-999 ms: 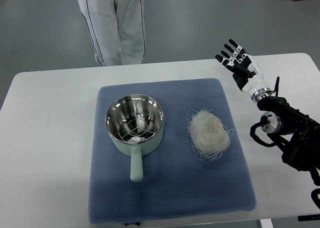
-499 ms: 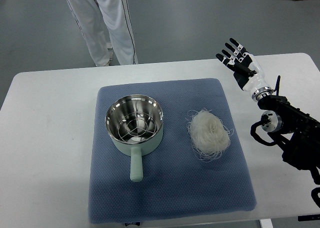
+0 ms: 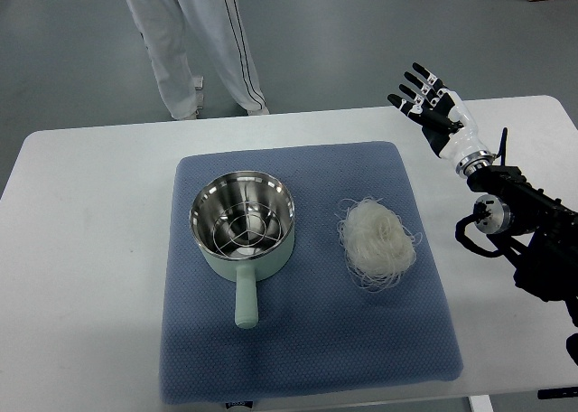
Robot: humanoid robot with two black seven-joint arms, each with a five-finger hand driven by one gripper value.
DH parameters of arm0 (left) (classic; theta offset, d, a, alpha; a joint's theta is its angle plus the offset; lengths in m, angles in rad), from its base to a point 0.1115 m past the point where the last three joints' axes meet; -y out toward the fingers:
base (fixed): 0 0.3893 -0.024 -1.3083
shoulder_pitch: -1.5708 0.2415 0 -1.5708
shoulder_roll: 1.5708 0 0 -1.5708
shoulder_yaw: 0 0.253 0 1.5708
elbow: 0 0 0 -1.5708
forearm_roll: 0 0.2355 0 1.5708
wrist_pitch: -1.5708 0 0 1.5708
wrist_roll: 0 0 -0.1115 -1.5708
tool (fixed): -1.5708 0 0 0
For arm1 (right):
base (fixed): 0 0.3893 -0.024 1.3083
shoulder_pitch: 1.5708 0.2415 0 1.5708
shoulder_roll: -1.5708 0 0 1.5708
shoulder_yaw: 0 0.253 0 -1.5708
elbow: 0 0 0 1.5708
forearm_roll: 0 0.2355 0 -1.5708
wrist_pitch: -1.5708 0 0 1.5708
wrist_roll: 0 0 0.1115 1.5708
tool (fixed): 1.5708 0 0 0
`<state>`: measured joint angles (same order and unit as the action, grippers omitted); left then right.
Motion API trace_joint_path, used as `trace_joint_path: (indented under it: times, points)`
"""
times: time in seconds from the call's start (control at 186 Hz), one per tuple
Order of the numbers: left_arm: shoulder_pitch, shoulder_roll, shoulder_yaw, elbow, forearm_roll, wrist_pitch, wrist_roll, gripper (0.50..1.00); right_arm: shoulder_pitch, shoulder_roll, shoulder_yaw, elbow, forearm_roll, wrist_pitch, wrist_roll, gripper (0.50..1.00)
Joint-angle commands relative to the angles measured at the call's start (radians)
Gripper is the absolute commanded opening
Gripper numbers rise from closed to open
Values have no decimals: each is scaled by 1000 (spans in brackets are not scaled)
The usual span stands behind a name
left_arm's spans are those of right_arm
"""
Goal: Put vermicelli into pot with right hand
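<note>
A loose white nest of vermicelli (image 3: 376,243) lies on the blue mat (image 3: 307,358), right of centre. To its left stands a pale green pot (image 3: 243,227) with a shiny steel inside and its handle pointing toward the near edge. My right hand (image 3: 427,103) hovers over the table's far right, above and to the right of the vermicelli, well apart from it. Its fingers are spread and hold nothing. The left arm does not show.
The white table (image 3: 90,249) carries the mat. A person in white trousers (image 3: 194,42) stands beyond the far edge, left of centre. My right arm's dark joints (image 3: 524,236) take up the table's right side.
My right hand has lifted slightly and shifted a little toward the far side. The person behind the table has stepped and changed stance. Pot and vermicelli have not moved.
</note>
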<state>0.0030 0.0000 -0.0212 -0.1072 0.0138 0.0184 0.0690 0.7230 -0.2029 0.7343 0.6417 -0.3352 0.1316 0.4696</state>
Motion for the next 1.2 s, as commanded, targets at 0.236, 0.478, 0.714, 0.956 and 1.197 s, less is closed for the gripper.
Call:
trace_joint_path:
  times: [0.236, 0.478, 0.714, 0.956, 1.197]
  points:
    - [-1, 0, 0, 0, 0, 0, 0, 1000, 53, -194, -35, 151, -660, 56, 1, 915]
    - [-1, 0, 0, 0, 0, 0, 0, 1000, 93, -357, -101, 339, -936, 223, 32, 913]
    - [-1, 0, 0, 0, 0, 0, 0, 1000, 187, -431, -228, 490, -1113, 350, 58, 913]
    - [-1, 0, 0, 0, 0, 0, 0, 1000, 208, -421, -308, 532, -1274, 398, 58, 913]
    - [-1, 0, 0, 0, 0, 0, 0, 1000, 197, -386, -331, 538, -1364, 379, 55, 911]
